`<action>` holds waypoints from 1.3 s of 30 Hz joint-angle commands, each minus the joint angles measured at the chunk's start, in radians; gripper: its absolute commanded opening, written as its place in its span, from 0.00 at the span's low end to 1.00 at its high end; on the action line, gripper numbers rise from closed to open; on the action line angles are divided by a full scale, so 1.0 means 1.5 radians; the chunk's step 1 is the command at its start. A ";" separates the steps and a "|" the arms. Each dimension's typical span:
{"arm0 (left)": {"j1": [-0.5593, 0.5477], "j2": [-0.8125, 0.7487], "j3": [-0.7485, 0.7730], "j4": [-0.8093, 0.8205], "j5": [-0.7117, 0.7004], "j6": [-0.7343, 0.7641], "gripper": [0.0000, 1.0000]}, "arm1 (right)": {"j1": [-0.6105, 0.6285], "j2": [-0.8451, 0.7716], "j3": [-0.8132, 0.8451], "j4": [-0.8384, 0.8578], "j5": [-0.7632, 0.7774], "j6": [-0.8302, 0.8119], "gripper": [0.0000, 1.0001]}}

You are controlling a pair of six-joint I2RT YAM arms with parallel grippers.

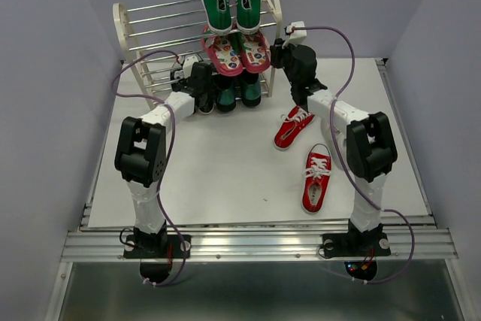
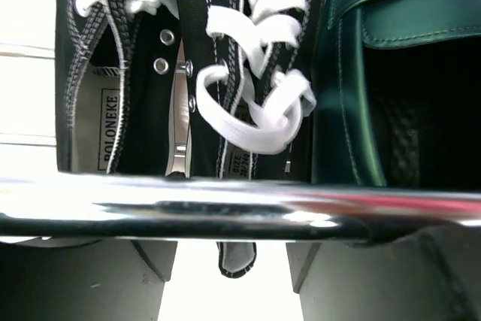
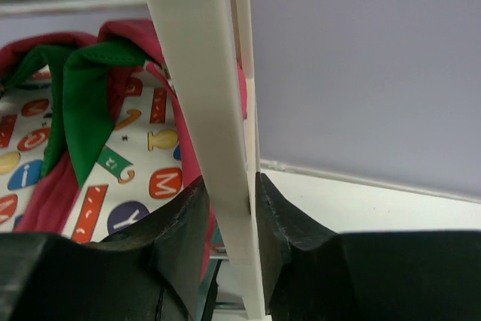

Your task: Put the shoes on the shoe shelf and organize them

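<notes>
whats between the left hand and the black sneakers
A silver rod of the shoe shelf crosses between the left hand and the black sneakers, in the left wrist view.

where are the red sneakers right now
In the top view both red sneakers lie on the table right of centre, beside the right arm, in front of the shoe shelf.

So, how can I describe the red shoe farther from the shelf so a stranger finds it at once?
Look at the table, on the side of the right arm, where two red shoes lie. The wanted red shoe is nearer the table's front edge; the other red shoe lies closer to the shelf.
</notes>
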 commanded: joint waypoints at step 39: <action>-0.338 -0.179 -0.117 0.071 0.124 0.187 0.99 | -0.001 -0.546 -0.415 -0.455 0.242 0.271 1.00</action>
